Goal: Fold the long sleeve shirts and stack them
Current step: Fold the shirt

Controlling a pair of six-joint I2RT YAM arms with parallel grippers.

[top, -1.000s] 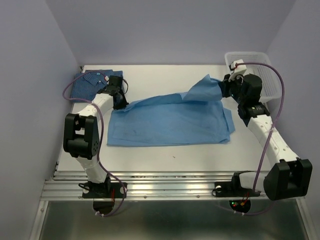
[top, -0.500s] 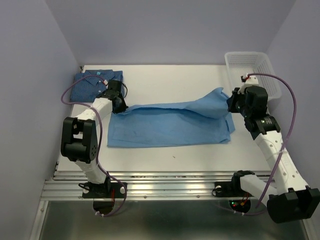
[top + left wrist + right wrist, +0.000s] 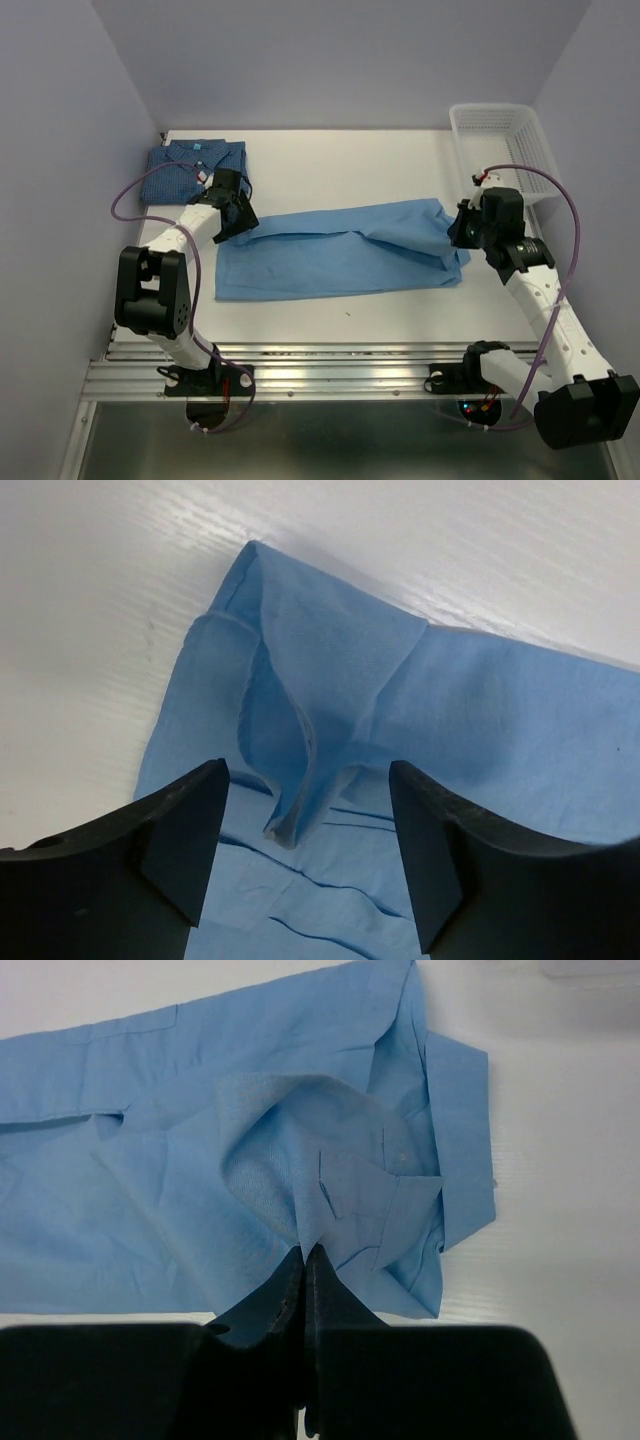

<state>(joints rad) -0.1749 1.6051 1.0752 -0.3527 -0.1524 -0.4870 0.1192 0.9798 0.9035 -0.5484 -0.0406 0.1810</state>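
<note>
The light sky-blue shirt point(image 3: 340, 250) lies folded lengthwise across the middle of the table. My left gripper point(image 3: 240, 222) hovers over its left end with jaws wide open; a raised fold of the cloth point(image 3: 300, 730) stands free between the fingers point(image 3: 190, 840), which do not touch it. My right gripper point(image 3: 458, 232) is at the shirt's right end, shut on a pinch of the blue cloth point(image 3: 310, 1245), next to the cuff point(image 3: 390, 1195). The darker checked shirt point(image 3: 185, 168) lies folded at the back left corner.
A white mesh basket point(image 3: 505, 140) stands at the back right, just behind my right arm. The purple walls close in the table on the left, right and back. Bare white table point(image 3: 340, 170) shows behind and in front of the shirt.
Both grippers carried the shirt's far edge forward and down, flattening the fold. My left gripper has let go of the cloth and opened. The right stays shut on it.
</note>
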